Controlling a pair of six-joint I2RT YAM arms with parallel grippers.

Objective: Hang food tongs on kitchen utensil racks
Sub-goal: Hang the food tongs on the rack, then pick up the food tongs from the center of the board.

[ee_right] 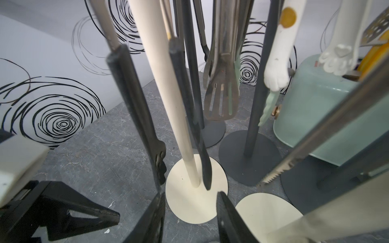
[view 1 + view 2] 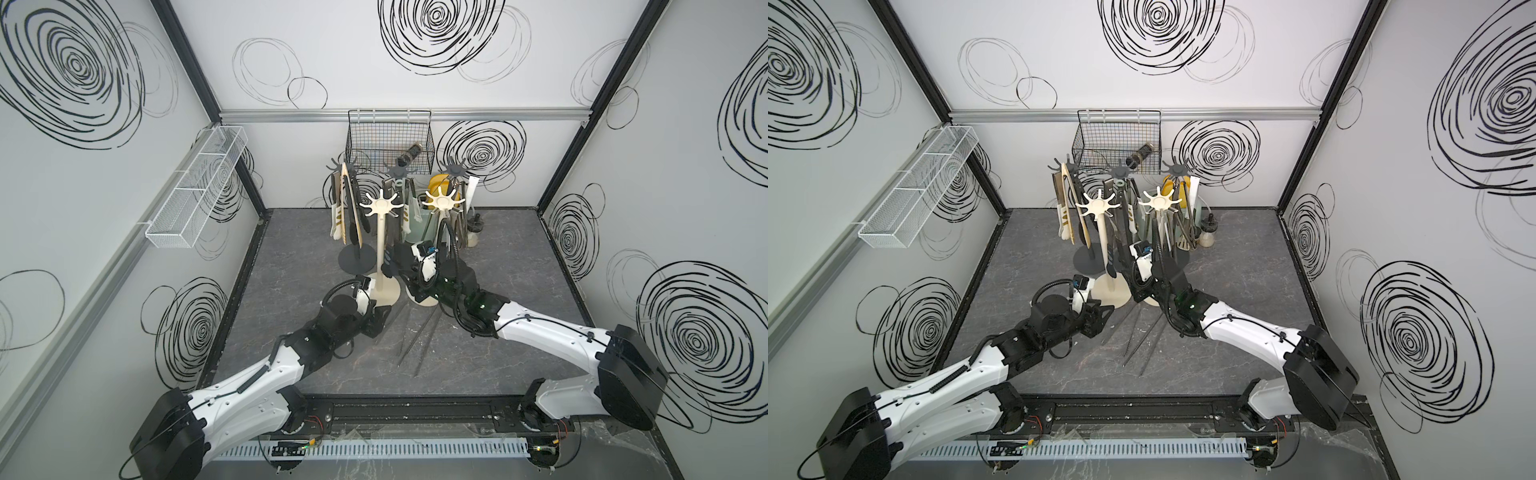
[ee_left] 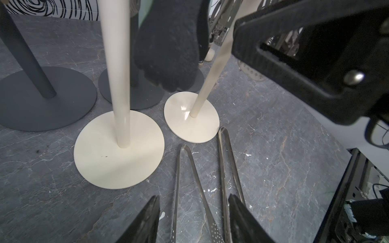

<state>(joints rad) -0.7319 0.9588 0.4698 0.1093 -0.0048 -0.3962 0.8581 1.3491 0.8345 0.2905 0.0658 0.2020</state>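
Note:
Five kitchen utensil racks stand in a cluster at the back: two cream ones [image 2: 381, 208] [image 2: 441, 202] in front of three dark grey ones [image 2: 345, 166]. Most carry hanging food tongs. Two steel tongs [image 2: 411, 336] lie loose on the floor. My left gripper [image 3: 193, 214] hovers open low over the steel tongs [image 3: 189, 178], its fingers either side of them. My right gripper [image 1: 190, 202] is open and empty, facing a cream rack's pole [image 1: 168, 94]. Black-tipped tongs [image 1: 189, 126] hang astride that pole, just beyond the fingertips.
A black wire basket [image 2: 390, 141] holding a jar hangs on the back wall. On the left wall hangs a white one [image 2: 199, 187]. A pale green container [image 1: 326, 105] and a small jar [image 2: 476, 226] stand behind the racks. The round rack bases [image 3: 117, 153] crowd the floor.

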